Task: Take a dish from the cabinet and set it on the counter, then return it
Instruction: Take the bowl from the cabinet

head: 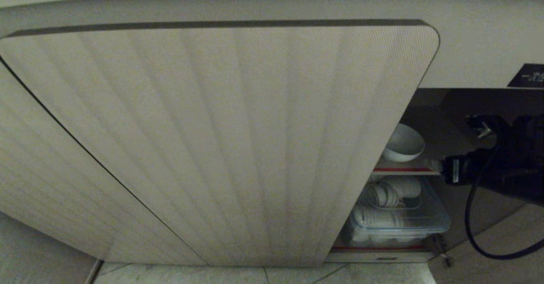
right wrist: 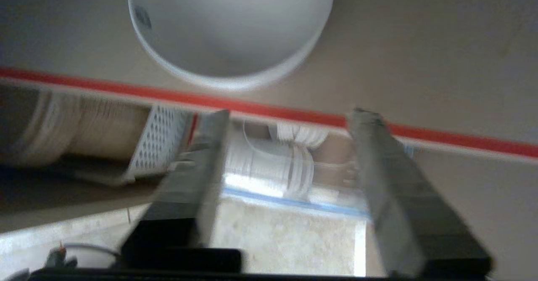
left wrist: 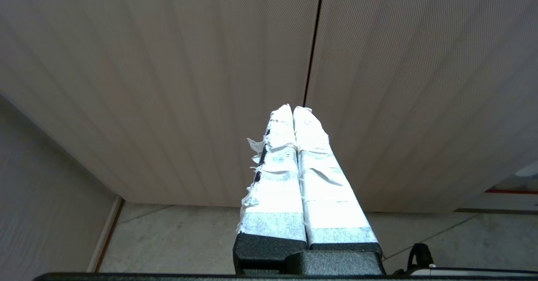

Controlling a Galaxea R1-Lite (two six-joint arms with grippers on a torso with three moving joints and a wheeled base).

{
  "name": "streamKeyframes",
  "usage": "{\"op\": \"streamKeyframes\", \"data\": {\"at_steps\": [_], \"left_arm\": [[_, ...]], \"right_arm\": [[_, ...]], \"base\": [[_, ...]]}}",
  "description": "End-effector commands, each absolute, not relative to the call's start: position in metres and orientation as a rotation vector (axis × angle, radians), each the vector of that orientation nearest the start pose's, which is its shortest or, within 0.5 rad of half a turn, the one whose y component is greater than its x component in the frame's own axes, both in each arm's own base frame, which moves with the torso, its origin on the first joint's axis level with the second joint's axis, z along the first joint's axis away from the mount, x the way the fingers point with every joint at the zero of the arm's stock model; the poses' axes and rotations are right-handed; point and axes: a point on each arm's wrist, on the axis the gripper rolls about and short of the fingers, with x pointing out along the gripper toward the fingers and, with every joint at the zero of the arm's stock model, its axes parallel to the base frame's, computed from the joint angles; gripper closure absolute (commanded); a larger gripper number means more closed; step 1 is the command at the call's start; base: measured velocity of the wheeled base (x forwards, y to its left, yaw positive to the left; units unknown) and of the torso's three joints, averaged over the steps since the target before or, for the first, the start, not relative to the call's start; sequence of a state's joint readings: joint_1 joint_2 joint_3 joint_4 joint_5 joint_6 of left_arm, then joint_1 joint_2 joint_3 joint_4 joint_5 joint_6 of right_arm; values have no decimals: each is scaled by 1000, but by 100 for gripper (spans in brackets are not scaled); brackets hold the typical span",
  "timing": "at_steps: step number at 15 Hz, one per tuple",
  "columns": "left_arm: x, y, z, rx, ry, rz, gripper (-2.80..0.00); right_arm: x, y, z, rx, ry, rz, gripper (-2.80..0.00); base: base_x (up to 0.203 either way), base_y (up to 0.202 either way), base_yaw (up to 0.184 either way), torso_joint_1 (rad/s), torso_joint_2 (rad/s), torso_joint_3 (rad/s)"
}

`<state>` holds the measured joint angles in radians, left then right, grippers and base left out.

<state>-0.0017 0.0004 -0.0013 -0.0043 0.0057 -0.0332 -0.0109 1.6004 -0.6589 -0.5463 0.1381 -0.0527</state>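
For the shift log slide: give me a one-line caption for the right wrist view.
Right hand, open and empty, just outside the red-edged shelf where the white dish sits.

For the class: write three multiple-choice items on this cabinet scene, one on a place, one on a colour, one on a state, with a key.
1. Where is the dish?
A on the cabinet's upper shelf
B in the clear box
C on the floor

2. What colour is the shelf edge?
A blue
B red
C black

3. How is the right gripper?
A shut on the dish
B open, empty
C out of view

Key: 1 A, it sits above the red edge; 2 B, a red strip runs along it; 3 B, its fingers stand apart short of the dish.
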Motion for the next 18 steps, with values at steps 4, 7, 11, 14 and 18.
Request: {"op": "streamKeyframes", "data": {"at_steps": [4, 7, 11, 14, 18], "left_arm": [[-23, 0, 76, -34, -6, 4, 0], [-23, 0, 76, -34, -6, 5, 0], [-23, 0, 76, -34, -5, 5, 0], [-23, 0, 76, -34, -6, 4, 0], [-23, 0, 76, -34, -6, 4, 0]], "right_arm": [[270, 1, 164, 13, 365, 133, -280], [272, 1, 160, 15, 380, 133, -280], [273, 1, 160, 14, 377, 130, -280], [273, 1, 161, 14, 374, 128, -280], [277, 0, 159, 10, 348, 118, -280]], "base": [[0, 0, 0, 0, 0, 0], [0, 0, 0, 0, 0, 0], [0, 0, 0, 0, 0, 0], [0, 0, 0, 0, 0, 0], [0, 0, 0, 0, 0, 0]]}}
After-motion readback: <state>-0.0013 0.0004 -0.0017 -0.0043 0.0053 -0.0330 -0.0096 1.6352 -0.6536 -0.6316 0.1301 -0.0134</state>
